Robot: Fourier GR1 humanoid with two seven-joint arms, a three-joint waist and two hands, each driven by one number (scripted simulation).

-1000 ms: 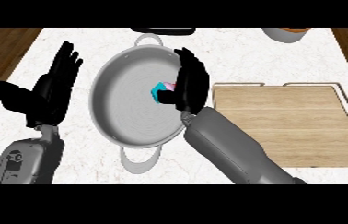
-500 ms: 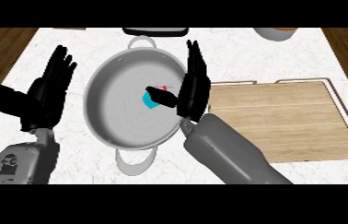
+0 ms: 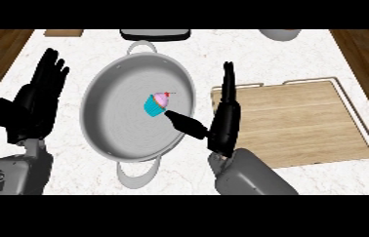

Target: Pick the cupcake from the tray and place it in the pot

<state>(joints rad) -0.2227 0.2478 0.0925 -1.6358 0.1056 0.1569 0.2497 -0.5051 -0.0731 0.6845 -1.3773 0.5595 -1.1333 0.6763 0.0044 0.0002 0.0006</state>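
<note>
One cupcake (image 3: 158, 104) is seen lying on its side inside the one pot (image 3: 108, 128), near the pot's middle. The right hand (image 3: 222, 121) is held open just beside the pot's right rim, fingers straight, thumb reaching in close to the cupcake and gripping nothing. The cupcake could be knocked or rolled by that thumb if the hand is drawn back carelessly. The left hand (image 3: 36, 104) rests open left of the pot. One tray (image 3: 296, 119) lies right of the pot.

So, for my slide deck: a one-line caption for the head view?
Cupcake lies in the pot; open right hand beside it, left hand resting open.
</note>
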